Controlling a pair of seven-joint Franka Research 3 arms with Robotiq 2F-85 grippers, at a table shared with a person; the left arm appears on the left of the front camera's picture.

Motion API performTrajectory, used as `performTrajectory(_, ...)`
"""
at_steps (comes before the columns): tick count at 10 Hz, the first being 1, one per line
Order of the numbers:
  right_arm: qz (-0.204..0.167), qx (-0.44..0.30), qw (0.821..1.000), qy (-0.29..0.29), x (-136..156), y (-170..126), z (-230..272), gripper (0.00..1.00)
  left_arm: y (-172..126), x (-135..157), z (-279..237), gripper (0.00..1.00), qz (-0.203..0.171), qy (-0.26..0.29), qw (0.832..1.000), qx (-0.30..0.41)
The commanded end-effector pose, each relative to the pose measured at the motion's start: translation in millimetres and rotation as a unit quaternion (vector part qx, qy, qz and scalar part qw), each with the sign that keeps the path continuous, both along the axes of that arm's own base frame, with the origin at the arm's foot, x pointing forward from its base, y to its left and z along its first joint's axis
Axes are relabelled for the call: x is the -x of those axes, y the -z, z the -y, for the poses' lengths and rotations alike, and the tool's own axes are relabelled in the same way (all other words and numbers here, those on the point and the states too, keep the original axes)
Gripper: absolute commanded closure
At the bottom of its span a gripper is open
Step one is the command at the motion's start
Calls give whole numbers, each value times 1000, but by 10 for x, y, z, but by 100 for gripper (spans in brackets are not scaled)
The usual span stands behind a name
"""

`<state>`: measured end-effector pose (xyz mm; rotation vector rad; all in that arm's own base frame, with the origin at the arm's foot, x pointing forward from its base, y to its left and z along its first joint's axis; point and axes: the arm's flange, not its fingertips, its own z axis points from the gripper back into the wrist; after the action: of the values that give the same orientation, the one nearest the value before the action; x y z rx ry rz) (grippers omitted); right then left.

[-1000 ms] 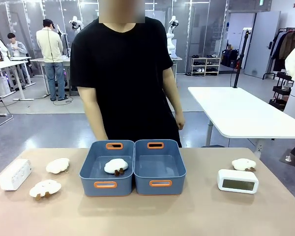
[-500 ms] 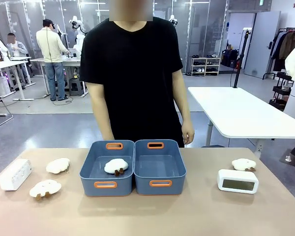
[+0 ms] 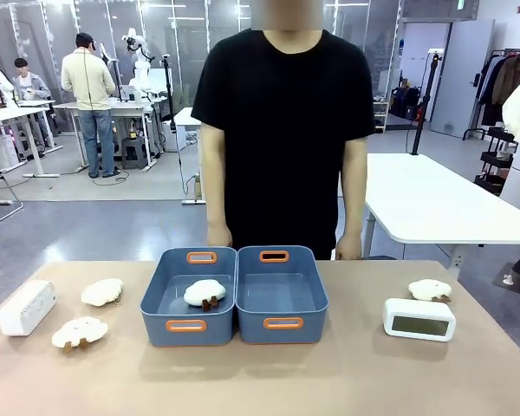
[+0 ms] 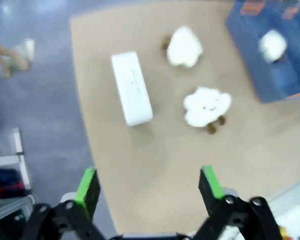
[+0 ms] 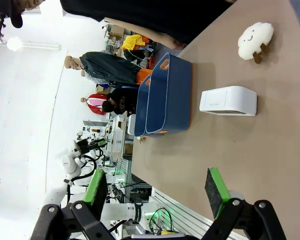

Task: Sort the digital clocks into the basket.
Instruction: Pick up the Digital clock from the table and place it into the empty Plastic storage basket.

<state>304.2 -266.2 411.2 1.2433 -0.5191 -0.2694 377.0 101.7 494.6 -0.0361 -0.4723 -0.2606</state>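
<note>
Behind the blue-grey plastic baskets (image 3: 312, 322), the person (image 3: 282, 130) has stepped to the middle. The white box-shaped plastic clocks still lie outside. Left hand (image 4: 148, 175) and right hand (image 5: 156, 176) stay wide, empty.

The left gripper (image 4: 149, 184) is showing 2 black fingers, each carrying a flat green pad (image 4: 87, 186) on its inner face near the tip. Behind the pads, black link bars are meeting at round grey pivot pins, 2 on each side. The right gripper (image 5: 156, 187) is showing the same black links, green pads and round pins behind its jaws. Beyond the jaws, the person (image 3: 282, 130) is wearing a plain black T-shirt with short sleeves (image 3: 212, 95).
</note>
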Motion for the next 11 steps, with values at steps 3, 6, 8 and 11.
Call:
performTrajectory(3,8,-3,1000,-2,4,-25,2,0,789,-537,236,0,-46,-31,995,-81)
performTrajectory(6,8,-3,1000,-2,4,-25,2,0,1000,-691,309,0,-45,-68,996,-27)
performTrajectory(8,8,-3,1000,-2,4,-25,2,0,1037,-771,284,0,-50,-55,997,5)
performTrajectory(11,8,-3,1000,-2,4,-25,2,0,1037,-687,327,0,-62,-65,996,-18)
